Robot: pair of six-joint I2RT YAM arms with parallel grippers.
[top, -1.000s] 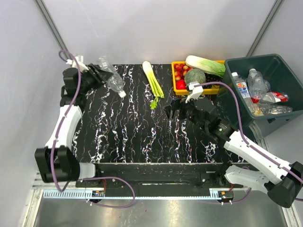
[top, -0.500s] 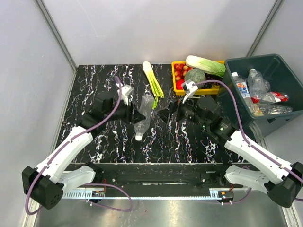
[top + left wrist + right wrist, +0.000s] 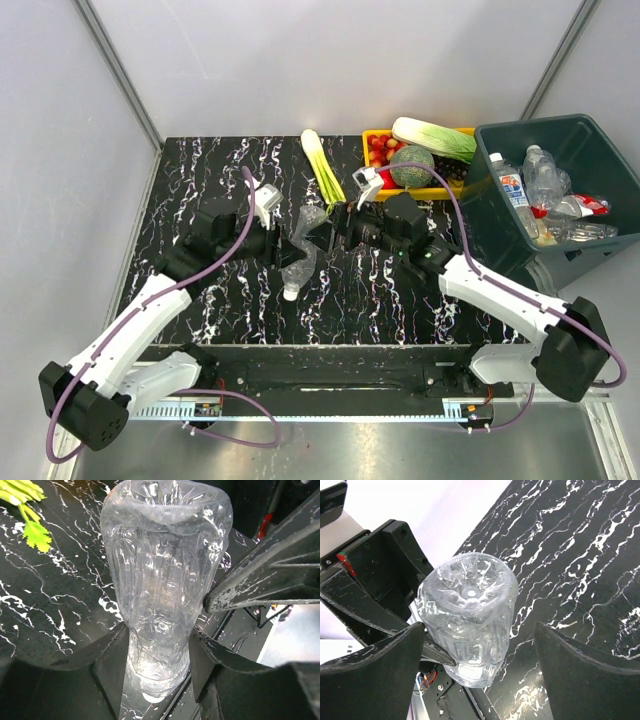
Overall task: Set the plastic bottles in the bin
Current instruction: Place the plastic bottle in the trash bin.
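Observation:
A clear crumpled plastic bottle [image 3: 301,247] hangs over the middle of the black marbled table, cap end [image 3: 289,294] toward the near edge. My left gripper [image 3: 287,254] is shut on its lower body; in the left wrist view the bottle [image 3: 165,565] sits pinched between both fingers [image 3: 114,667]. My right gripper [image 3: 320,232] stands open around the bottle's base end [image 3: 469,597], one finger [image 3: 372,677] close beside it, the other [image 3: 592,675] well apart. The bin [image 3: 535,123] stands at the right edge with several bottles [image 3: 513,190] inside.
Celery stalks [image 3: 322,170] lie on the table at the back middle. A yellow tray [image 3: 368,168] with a green melon [image 3: 411,163], a cabbage [image 3: 435,138] and red vegetables sits between the celery and the bin. Grey walls enclose the table.
My left arm swung from the far left corner to the table's middle, carrying the bottle. My right gripper moved left and now straddles the bottle's base.

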